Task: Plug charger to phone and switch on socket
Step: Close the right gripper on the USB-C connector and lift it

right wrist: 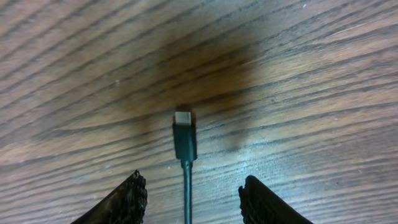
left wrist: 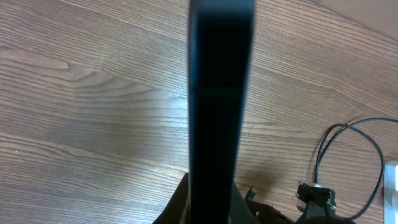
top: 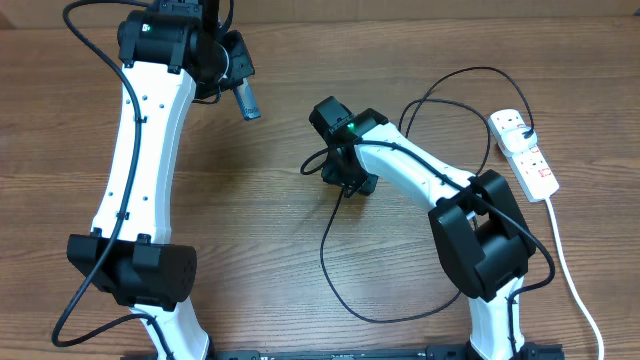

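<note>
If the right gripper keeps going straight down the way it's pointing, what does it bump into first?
Probably the charger: its small plug tip lies on the table right between the right gripper's open fingers. How far above it they are is hard to judge.

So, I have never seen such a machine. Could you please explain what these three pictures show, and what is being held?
These are two white-and-black robot arms at a wooden table. One picture is taken from above; the other two come from small cameras on each arm's wrist.

The left hand is shut on the phone, held above the table; its wrist camera sees the phone as a dark slab filling the middle.

The right hand is low over the table, its fingers standing on either side of the small plug tip of the charger, a thin black cable. It is not yet gripped.

At the right edge lies the socket, a white power strip, with the cable's other end plugged in.
</note>
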Robot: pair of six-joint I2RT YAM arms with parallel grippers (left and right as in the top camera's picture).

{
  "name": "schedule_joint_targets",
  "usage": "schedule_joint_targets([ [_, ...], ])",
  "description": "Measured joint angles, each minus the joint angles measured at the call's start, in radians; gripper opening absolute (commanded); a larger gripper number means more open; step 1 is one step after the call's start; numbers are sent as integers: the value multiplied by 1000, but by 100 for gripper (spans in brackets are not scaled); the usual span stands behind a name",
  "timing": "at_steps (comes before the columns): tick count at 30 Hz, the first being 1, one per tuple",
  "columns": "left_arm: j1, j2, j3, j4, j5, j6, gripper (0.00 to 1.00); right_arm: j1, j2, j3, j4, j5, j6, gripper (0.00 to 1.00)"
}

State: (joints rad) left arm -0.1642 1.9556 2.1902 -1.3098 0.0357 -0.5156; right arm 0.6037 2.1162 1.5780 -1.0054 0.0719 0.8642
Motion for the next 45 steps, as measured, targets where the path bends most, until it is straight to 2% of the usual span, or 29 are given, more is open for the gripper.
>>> schedule_joint_targets([
  [3,0,0,0,0,0,0,4,0,21,0,0,4,0,49],
  [7,0,0,0,-1,0,0,4,0,37,-1,3,6,2,44],
  [26,0,0,0,-2,0,0,4,19,55,6,0,-8,1,43],
  [32,0,0,0,-2,0,0,4,18,56,7,6,-10,2,33],
  [36,0,0,0,-3,0,0,4,11,56,8,8,-13,0,31],
  [39,0,0,0,-3,0,0,4,5,56,8,6,-16,-1,25],
  [45,0,0,0,-3,0,0,4,0,56,8,9,-18,0,25],
])
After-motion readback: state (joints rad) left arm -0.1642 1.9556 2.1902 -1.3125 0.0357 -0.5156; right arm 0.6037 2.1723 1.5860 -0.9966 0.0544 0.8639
